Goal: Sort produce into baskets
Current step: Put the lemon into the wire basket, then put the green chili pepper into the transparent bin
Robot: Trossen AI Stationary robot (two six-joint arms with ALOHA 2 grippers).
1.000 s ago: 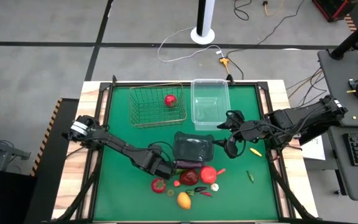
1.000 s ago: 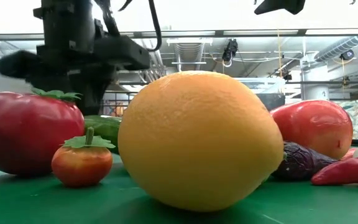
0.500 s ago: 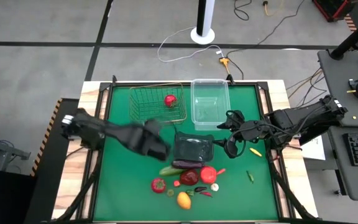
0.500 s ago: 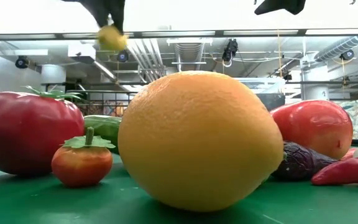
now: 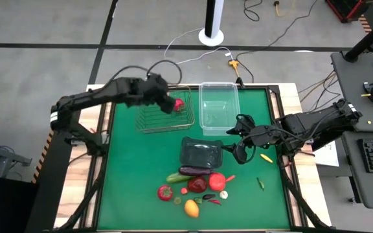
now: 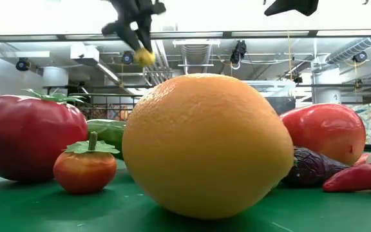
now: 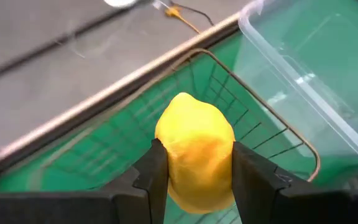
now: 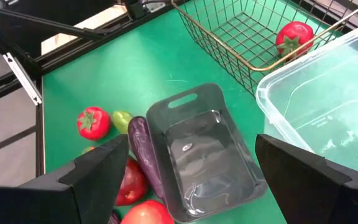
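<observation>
On the green table (image 5: pixel 135 162), the left gripper (image 7: pixel 194 180) hovers above the wire basket (image 5: pixel 149 113), jaws clamped on the yellow lemon (image 7: pixel 195 148). The right gripper (image 5: pixel 238 139) waits with jaws spread beside the dark tray (image 5: pixel 201 155).

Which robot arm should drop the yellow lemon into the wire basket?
Probably the left. Its hand already grips the yellow lemon above the rectangular metal wire basket. The right hand hangs open and empty beside the dark glossy tray.

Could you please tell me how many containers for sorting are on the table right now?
3: the wire basket at the far left, the clear tub just right of it, and the dark tray nearer the middle.
</observation>
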